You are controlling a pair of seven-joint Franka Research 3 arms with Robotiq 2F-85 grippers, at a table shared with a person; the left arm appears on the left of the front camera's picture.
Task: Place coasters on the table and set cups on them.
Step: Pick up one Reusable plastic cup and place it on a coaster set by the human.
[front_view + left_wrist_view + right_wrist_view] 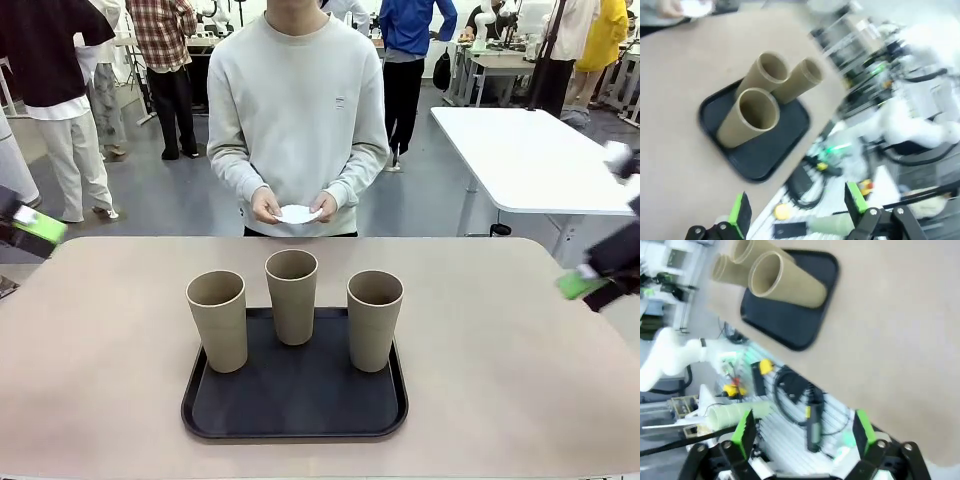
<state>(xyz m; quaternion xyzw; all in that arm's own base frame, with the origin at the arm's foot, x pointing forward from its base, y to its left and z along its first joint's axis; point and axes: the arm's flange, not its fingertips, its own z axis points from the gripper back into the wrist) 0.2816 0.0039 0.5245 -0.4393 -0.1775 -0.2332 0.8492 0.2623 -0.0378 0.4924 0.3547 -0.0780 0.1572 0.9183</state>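
Three cups [291, 295] stand upright on a black tray [295, 432], rims up. They form a triangle, with one at the tray's far rim in the middle and the other two closer to the robot's side, left and right. There are gaps between all three and none touch.

The tray lies flat on the beige tabletop [100, 350], centred left to right and close to the robot's edge.

Across the tabletop a person [297, 110] in a pale sweatshirt stands close to the far edge. Both hands [265, 205] are held together at waist height, pinching the white coasters [297, 213]. The coasters are off the tabletop and well apart from the cups. I cannot tell whether it is one sheet or a stack.

The left end effector [796, 192] is raised at the tabletop's left edge, clear of the tray. It is released, with its green pads [737, 215] spread wide and nothing between them.

The right end effector [804, 415] is raised beyond the tabletop's right edge. It is also released, with its fingers wide and nothing held.

A white table [530, 160] stands behind, to the right.
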